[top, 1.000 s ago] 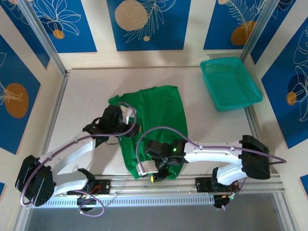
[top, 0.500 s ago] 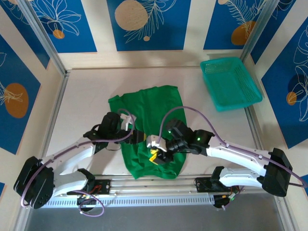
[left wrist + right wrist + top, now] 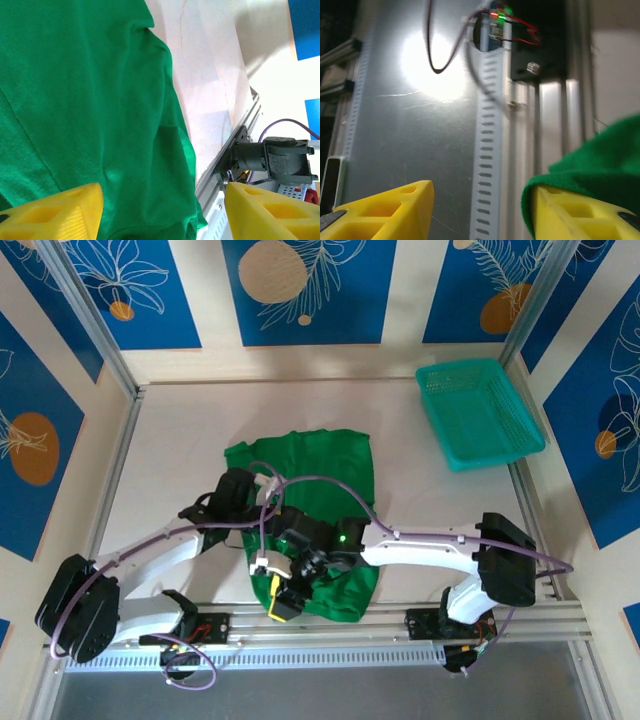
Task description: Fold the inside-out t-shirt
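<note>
here, a pale table (image 3: 170,430) sits between walls of blue leaf-print panels, with a teal basket (image 3: 480,412) at its far right. the green t-shirt (image 3: 320,465) lies mid-table, a little closer to the near rail than a second ago. the left gripper (image 3: 164,192) gapes wide over the cloth. the right gripper (image 3: 481,192) is parted too, with cloth draped on one finger. both arms cover the shirt's middle.

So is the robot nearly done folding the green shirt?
No, I'd guess. Done: the shirt lies on the table broad and spread out, with no lengthwise fold yet. In hand: both grippers are open over its near half, the left gripper above the cloth, the right gripper with cloth draped on one finger. Left: the shirt still needs folding.
</note>
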Available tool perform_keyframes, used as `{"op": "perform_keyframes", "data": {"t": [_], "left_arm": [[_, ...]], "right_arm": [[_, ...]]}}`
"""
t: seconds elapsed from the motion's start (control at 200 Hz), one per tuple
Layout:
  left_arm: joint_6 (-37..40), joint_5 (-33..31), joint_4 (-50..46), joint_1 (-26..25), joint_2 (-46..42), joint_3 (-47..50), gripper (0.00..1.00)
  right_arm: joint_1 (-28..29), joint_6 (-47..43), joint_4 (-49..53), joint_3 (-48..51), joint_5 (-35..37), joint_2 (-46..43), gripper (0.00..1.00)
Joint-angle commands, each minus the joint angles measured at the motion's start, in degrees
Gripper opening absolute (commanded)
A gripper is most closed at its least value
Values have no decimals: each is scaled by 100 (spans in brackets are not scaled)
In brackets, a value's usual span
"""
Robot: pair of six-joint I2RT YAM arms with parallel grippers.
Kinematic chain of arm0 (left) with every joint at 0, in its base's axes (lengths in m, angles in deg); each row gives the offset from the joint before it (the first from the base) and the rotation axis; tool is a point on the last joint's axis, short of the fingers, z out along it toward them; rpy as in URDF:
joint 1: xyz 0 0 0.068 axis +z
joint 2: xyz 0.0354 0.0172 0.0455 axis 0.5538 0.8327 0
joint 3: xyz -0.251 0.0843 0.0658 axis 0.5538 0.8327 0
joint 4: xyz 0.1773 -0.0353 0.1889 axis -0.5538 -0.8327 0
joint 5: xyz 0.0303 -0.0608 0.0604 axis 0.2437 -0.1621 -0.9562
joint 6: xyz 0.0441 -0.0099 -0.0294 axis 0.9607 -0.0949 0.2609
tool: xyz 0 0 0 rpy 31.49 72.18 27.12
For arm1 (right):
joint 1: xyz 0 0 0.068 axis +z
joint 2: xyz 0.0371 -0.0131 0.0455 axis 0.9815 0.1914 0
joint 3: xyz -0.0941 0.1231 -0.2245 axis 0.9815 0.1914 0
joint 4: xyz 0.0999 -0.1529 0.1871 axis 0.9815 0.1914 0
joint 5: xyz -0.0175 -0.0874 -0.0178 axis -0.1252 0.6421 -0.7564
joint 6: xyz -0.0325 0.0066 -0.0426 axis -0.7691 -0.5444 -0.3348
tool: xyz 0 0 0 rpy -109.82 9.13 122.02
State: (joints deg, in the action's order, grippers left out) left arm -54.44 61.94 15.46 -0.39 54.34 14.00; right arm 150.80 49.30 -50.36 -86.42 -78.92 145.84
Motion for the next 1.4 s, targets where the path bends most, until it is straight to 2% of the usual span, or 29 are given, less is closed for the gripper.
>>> {"op": "perform_keyframes", "data": {"t": [0.0,0.1,0.24,0.3,0.375,0.545,0.745,0.831,0.901,0.946,1.151,1.261,1.396], "left_arm": [[78,405,129,-56,-23,134,65],[284,279,-537,-125,-294,93,65],[567,-236,-1865,-317,-597,-80,65],[452,-531,-2242,-494,-760,-34,65],[186,-669,-2264,-711,-1062,230,65],[-166,-843,-2384,-1010,-1564,527,65],[-122,-1145,-2278,-1185,-1331,601,65],[-123,-1229,-2102,-1190,-1273,664,63],[-93,-1248,-1905,-1186,-1270,706,57],[-40,-1210,-1869,-1186,-1254,680,56],[64,-920,-1373,-1187,-1305,793,55],[136,-744,-1243,-1188,-1107,722,48],[264,-797,-1155,-1188,-921,713,36]], "right_arm": [[-163,792,880,-215,1142,-411,56],[-263,1202,963,25,1467,-847,59],[-533,1624,179,811,1294,-1553,59],[-768,1849,96,999,1116,-1749,58],[-783,1921,251,1143,1559,-1855,58],[-748,2147,35,1369,1892,-1365,57],[-654,2261,-507,1238,2037,-600,57],[-644,2339,-755,1281,2137,-342,46],[-669,2293,-1017,1370,1964,-293,11],[-703,2296,-1161,1432,1840,-360,0],[-1197,2155,-1557,1802,950,-967,0],[-1413,2069,-1612,1875,524,-1070,0],[-1442,1806,-1661,1943,382,-1248,0]]}}
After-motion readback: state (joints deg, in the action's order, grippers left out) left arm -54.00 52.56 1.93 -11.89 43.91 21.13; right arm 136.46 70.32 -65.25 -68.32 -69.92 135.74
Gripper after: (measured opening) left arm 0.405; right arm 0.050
